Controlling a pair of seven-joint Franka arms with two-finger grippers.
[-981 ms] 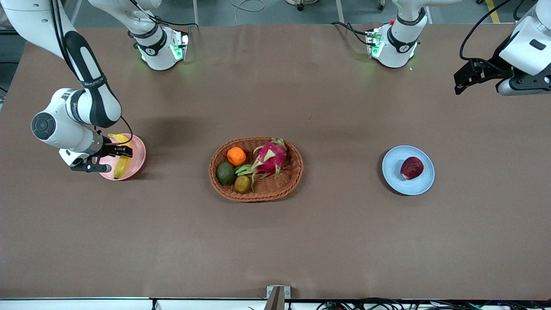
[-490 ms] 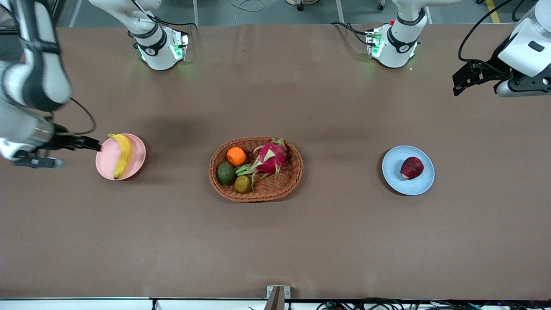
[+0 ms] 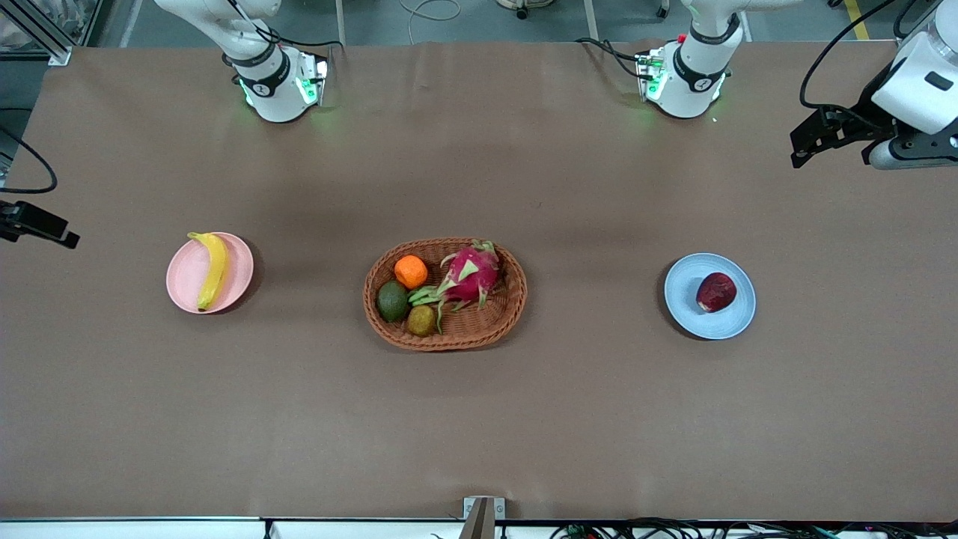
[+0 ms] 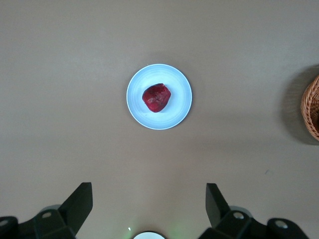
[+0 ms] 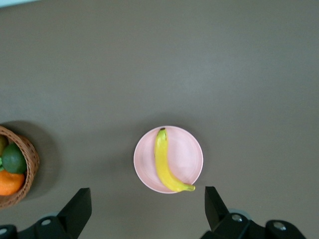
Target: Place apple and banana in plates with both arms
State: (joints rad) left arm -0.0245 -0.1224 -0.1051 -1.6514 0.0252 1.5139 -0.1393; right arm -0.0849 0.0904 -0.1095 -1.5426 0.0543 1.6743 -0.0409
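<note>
The yellow banana [image 3: 212,268] lies on the pale pink plate [image 3: 183,278] toward the right arm's end of the table. The maroon apple [image 3: 716,292] lies on the pale blue plate [image 3: 682,293] toward the left arm's end. My right gripper [image 3: 41,224] is high up at the table's end, open and empty; its wrist view shows the banana [image 5: 164,164] on the pink plate [image 5: 190,154] below the gripper [image 5: 148,206]. My left gripper [image 3: 810,142] is raised, open and empty; its wrist view shows the apple [image 4: 156,97] on the blue plate [image 4: 178,105] below the gripper [image 4: 149,204].
An oval wicker basket [image 3: 518,299] stands mid-table between the plates. It holds a pink dragon fruit [image 3: 471,273], an orange [image 3: 411,271], a green avocado [image 3: 391,301] and a brownish fruit [image 3: 421,320]. The arm bases stand farthest from the front camera.
My right gripper has let go of the banana and drawn up and away from the pink plate toward the table's end. The left arm has hardly moved.
</note>
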